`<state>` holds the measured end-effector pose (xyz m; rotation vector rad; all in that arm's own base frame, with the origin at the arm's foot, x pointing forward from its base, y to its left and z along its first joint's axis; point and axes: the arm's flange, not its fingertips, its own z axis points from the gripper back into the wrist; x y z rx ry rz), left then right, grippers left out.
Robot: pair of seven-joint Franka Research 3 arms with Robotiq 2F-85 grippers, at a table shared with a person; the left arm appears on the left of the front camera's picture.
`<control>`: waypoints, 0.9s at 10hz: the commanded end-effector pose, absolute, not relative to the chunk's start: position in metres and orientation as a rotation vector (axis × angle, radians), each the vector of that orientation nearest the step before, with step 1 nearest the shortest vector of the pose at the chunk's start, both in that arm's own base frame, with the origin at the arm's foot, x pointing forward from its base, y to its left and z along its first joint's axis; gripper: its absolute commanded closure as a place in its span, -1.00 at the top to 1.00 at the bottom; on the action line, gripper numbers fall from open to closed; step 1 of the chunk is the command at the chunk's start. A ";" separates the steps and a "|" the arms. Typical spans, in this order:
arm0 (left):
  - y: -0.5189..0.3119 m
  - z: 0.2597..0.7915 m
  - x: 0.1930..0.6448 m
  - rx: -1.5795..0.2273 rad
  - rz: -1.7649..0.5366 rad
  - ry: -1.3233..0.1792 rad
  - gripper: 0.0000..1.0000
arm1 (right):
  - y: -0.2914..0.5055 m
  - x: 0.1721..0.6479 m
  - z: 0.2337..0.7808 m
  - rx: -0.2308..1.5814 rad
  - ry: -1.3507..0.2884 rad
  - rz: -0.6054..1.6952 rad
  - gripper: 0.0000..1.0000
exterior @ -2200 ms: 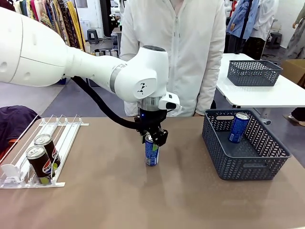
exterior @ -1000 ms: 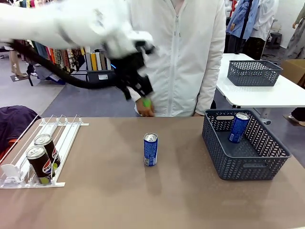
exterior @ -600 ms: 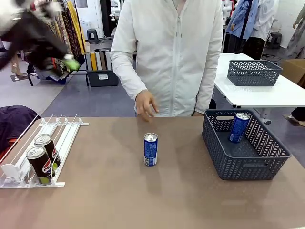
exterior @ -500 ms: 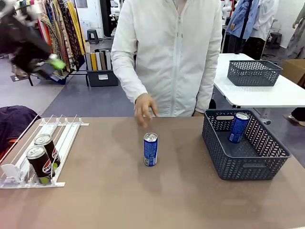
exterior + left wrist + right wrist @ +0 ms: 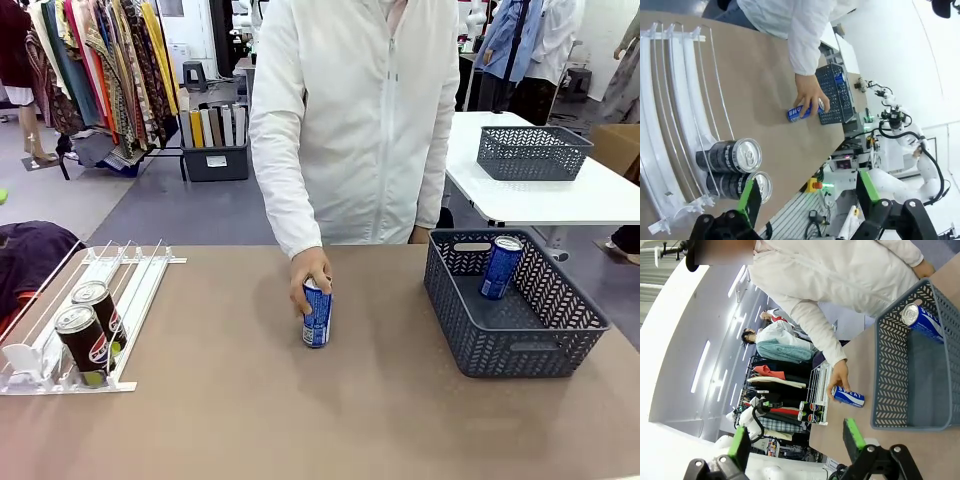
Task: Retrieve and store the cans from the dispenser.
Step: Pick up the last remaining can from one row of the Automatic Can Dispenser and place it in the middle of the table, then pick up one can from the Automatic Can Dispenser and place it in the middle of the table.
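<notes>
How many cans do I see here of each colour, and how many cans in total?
Blue cans: 2 (table can, basket can)
Black cans: 2 (front black can, rear black can)
Total: 4

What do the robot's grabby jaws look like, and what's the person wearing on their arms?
The left gripper and right gripper each have two chunky black jaws faced with bright green pads. The person wears a white zip-up jacket with long, loose sleeves reaching the wrists.
</notes>
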<state>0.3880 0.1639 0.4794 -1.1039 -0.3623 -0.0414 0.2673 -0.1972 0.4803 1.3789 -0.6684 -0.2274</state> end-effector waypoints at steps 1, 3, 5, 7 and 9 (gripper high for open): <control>0.160 0.493 0.389 -1.082 -0.046 -0.387 1.00 | -0.198 0.270 0.484 1.394 -0.688 -0.219 1.00; 0.160 0.493 0.389 -1.082 -0.046 -0.387 1.00 | -0.198 0.270 0.484 1.394 -0.688 -0.219 1.00; 0.160 0.493 0.389 -1.082 -0.046 -0.387 1.00 | -0.198 0.270 0.484 1.394 -0.688 -0.219 1.00; 0.160 0.493 0.389 -1.082 -0.046 -0.387 1.00 | -0.198 0.270 0.484 1.394 -0.688 -0.219 1.00; 0.160 0.493 0.389 -1.082 -0.046 -0.387 1.00 | -0.198 0.270 0.484 1.394 -0.688 -0.219 1.00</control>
